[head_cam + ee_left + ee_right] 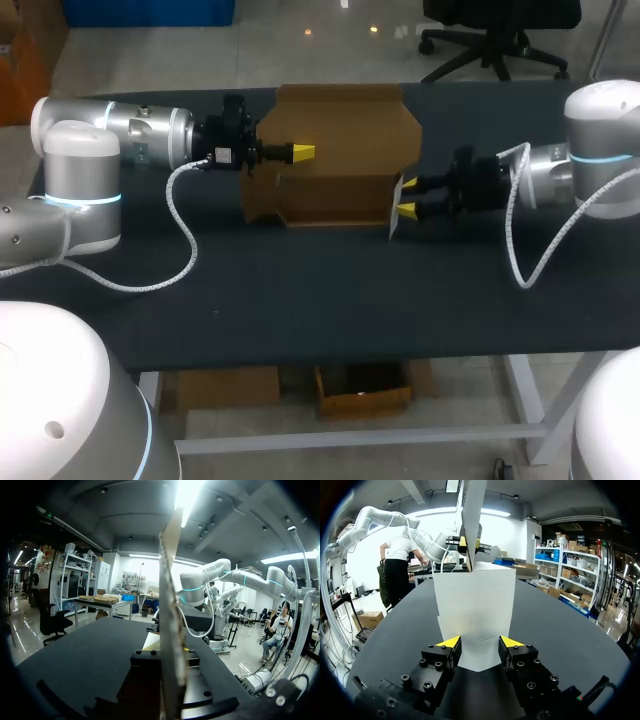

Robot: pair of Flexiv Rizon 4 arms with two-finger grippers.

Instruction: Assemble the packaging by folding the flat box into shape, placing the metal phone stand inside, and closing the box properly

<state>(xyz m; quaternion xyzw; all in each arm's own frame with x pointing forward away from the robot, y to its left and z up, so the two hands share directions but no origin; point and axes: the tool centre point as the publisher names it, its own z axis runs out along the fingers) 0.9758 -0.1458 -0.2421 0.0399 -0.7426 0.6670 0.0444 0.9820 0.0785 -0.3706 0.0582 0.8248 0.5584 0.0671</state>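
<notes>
On table, left end effector clamping box; right end effector alongside

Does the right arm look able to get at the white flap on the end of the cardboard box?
Likely yes: the right hand sits right at the white flap, facing it squarely, and nothing stands between the two.
</notes>
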